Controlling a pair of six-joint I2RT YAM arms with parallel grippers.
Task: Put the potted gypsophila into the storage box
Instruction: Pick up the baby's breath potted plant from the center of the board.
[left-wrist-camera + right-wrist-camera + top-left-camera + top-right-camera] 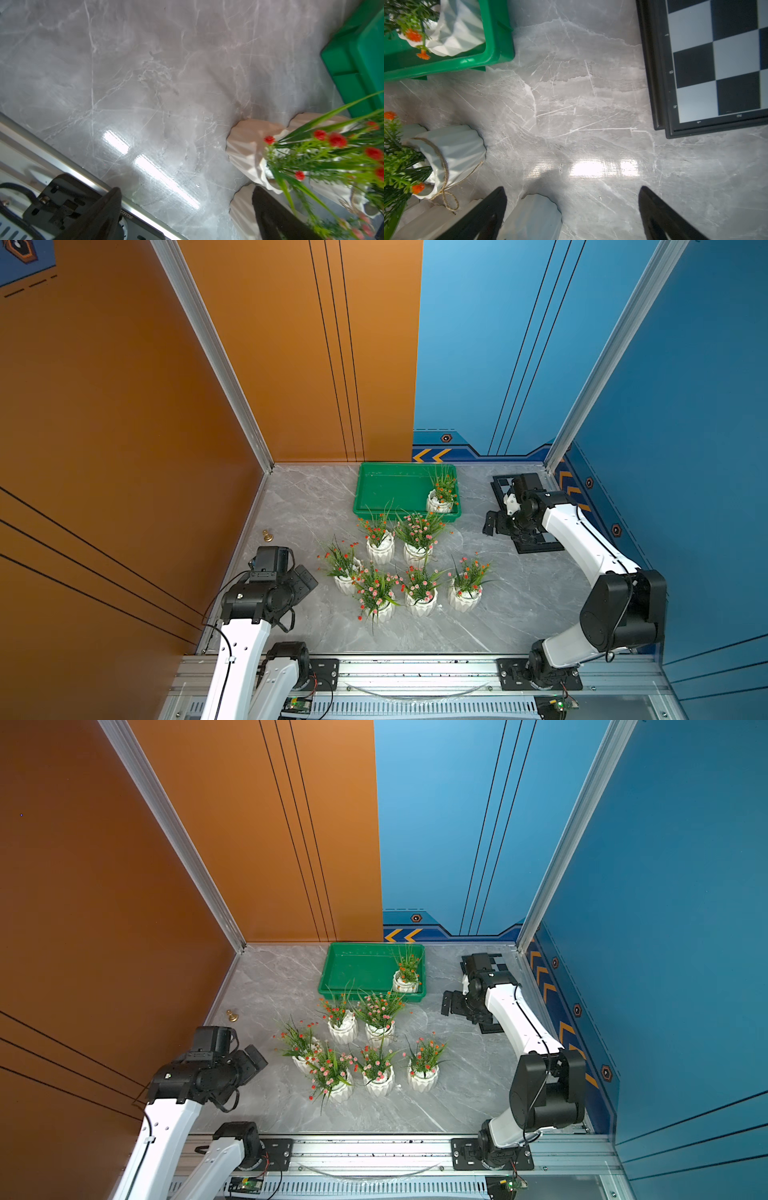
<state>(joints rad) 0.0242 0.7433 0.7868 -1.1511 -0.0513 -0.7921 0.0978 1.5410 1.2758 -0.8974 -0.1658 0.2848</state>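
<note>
Both the left gripper (186, 187) and right gripper (572, 187) gape empty. Six pots (380, 549) crowd the bench (519, 605) near the box (386, 489); grabbing one could topple its neighbours.

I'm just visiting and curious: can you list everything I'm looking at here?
potted gypsophila: seven, white pots, green sprigs; one in the storage box, six on the table
storage box: one, green, rear of table
chequered board: one, black-and-white, right rear
small knobbed piece: one, brass-coloured, left table edge
table: one, grey marble
left gripper: one, black, open, beside the pots
right gripper: one, black, open, beside the board
</note>
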